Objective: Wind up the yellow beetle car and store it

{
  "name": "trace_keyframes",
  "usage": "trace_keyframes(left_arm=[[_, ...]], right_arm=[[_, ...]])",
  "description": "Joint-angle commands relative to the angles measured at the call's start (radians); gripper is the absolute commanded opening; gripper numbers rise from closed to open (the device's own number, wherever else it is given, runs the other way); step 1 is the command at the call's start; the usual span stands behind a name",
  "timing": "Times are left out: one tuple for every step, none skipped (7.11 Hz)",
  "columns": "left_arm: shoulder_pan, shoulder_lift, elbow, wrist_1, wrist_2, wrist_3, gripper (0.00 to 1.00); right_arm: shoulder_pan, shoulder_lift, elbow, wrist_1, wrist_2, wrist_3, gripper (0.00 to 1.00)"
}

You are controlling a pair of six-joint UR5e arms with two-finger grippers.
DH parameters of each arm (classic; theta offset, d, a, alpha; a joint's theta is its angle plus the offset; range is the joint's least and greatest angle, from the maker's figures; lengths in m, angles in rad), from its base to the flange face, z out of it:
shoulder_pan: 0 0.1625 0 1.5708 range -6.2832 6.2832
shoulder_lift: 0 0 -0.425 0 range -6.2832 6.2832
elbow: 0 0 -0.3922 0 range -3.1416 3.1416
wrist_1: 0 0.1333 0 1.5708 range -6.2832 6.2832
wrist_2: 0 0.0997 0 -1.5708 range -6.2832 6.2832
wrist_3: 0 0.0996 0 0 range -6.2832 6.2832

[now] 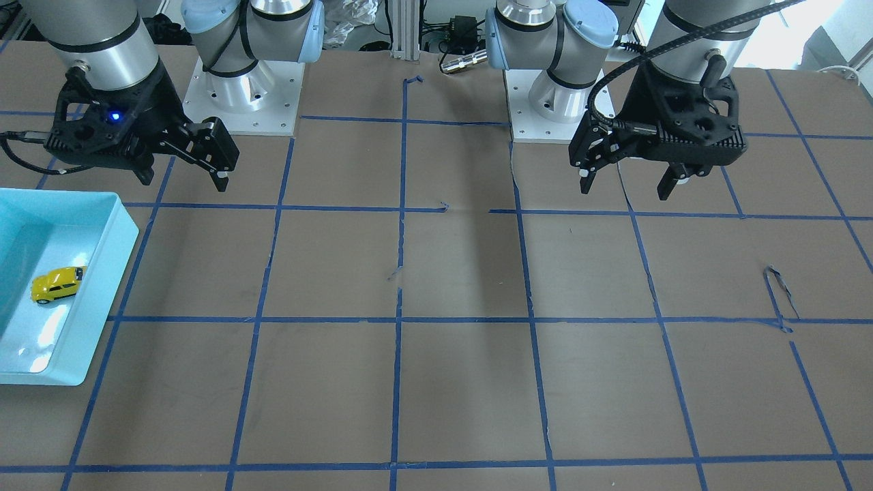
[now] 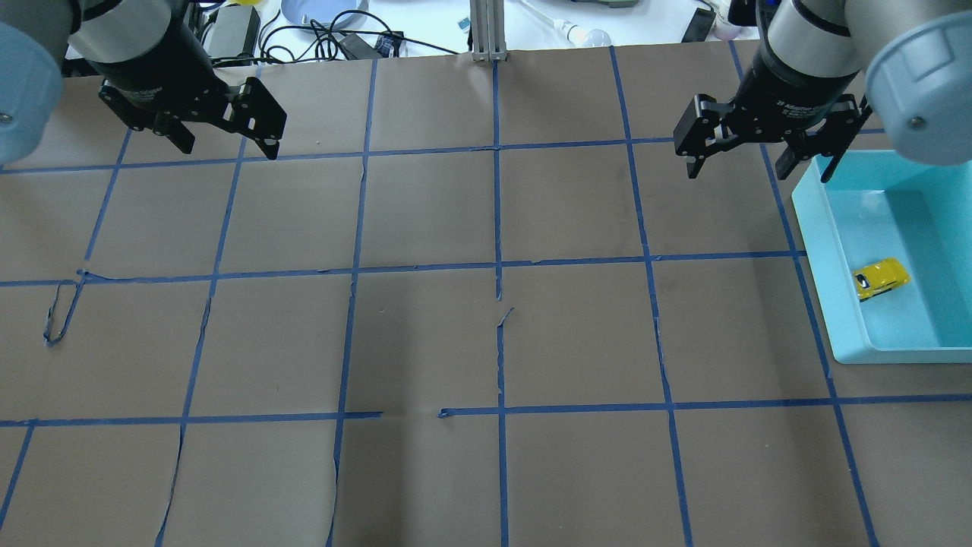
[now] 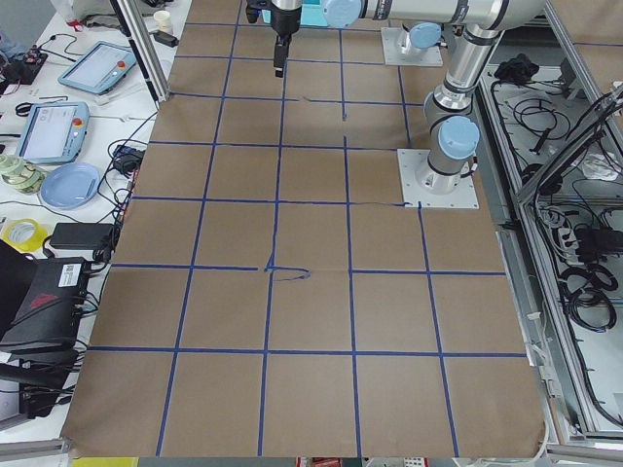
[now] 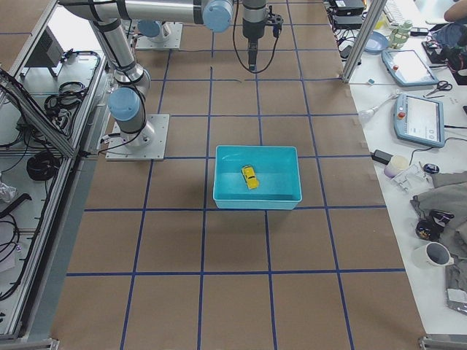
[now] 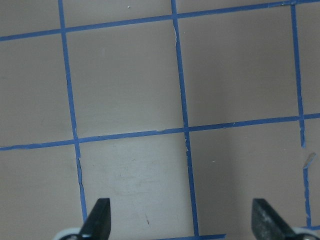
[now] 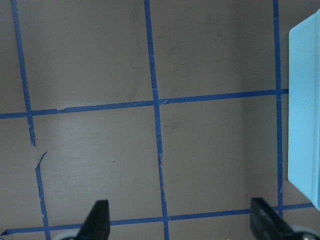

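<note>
The car (image 2: 879,279) sits on the floor of the turquoise tray (image 2: 822,251), apart from its walls and seemingly on its wheels; nothing touches it. From the front camera the car (image 1: 58,284) lies with its length roughly across the tray (image 1: 102,307), and from the right side the car (image 4: 249,176) is near the middle of the tray (image 4: 257,200). The tray rests on the table (image 1: 464,273), brown paper gridded with blue tape, at the robot's right end. The right gripper (image 2: 759,169) hangs above the table just beside the tray's robot-side corner, jaws wide apart and holding nothing; its wrist camera shows the tray's edge (image 6: 305,100) at one side. The left gripper (image 2: 228,148) hangs well apart at the other end, jaws also spread and empty, over bare paper.
</note>
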Motion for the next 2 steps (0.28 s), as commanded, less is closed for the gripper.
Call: trace_keyframes(left_arm=[[0.0,0.0,0.0,0.0,0.001,0.0,1.0],[0.0,0.0,0.0,0.0,0.001,0.0,1.0]], right_arm=[[0.014,-0.008,0.002,0.0,-0.001,0.004,1.0],[0.018,-0.006,0.005,0.0,-0.001,0.004,1.0]])
